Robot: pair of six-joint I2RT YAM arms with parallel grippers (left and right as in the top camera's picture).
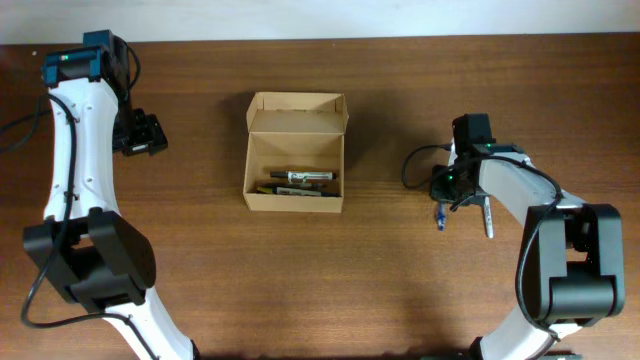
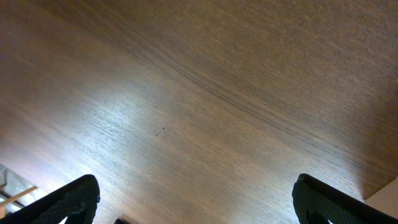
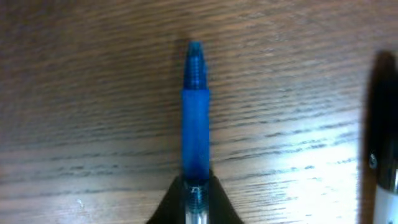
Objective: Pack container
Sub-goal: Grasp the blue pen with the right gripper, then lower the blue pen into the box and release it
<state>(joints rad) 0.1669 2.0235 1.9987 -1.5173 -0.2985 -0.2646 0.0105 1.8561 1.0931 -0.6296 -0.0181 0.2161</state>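
Container: tan cardboard box (image 1: 295,204) at the middle of the table (image 1: 390,290), flap lid (image 1: 297,104) folded back away from the arms, top open.
Contents: several pens and markers (image 1: 300,181) lie flat inside, along the box's length.
Left gripper (image 2: 198,202): fingers (image 2: 68,202) spread wide with nothing between them, over bare wood well to the left of the box.
Right gripper (image 3: 196,194): closed around a blue pen (image 3: 195,118), well to the right of the box; the pen's tip points forward, low over the wood.
Marker (image 3: 385,130): black and white, on the table just beside the blue pen, apart from it.
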